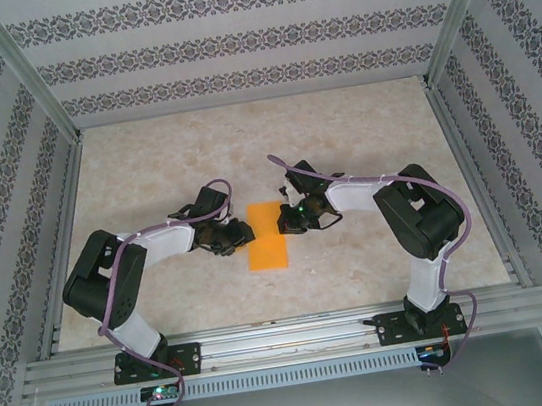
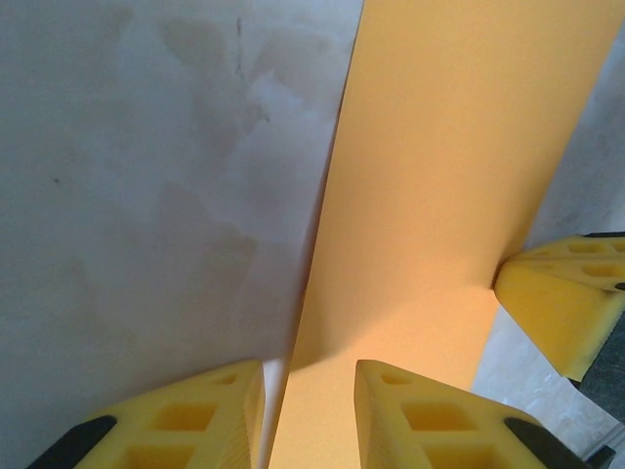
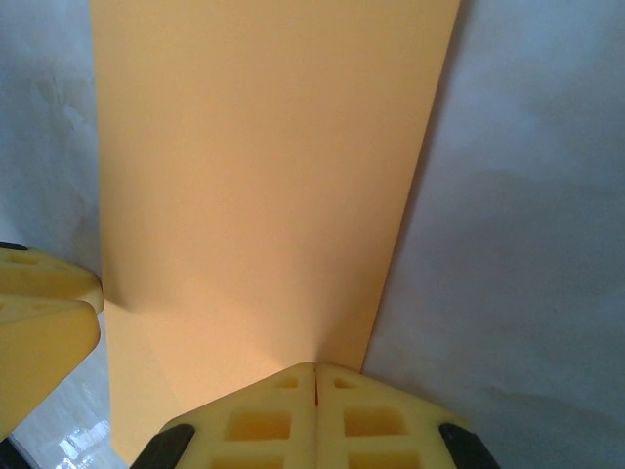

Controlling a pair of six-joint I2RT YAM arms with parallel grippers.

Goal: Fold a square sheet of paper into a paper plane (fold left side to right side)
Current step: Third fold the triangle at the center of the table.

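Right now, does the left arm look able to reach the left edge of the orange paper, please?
Probably yes: the left gripper sits open at the left edge of the orange paper, with nothing between them; the right gripper, shut, rests at the opposite edge.

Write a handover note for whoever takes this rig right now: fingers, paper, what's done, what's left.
Left fingers: open, straddling the left edge of the paper, not gripping it.
Right fingers: shut, tips at the paper's right edge; can't tell whether they are pressing or pinching.
Paper: flat on the table between the two arms. It is a tall narrow rectangle, so it appears to be folded in half.
Done: the left-to-right half fold, it seems.
Left: the nose and wing folds; no plane shape yet.
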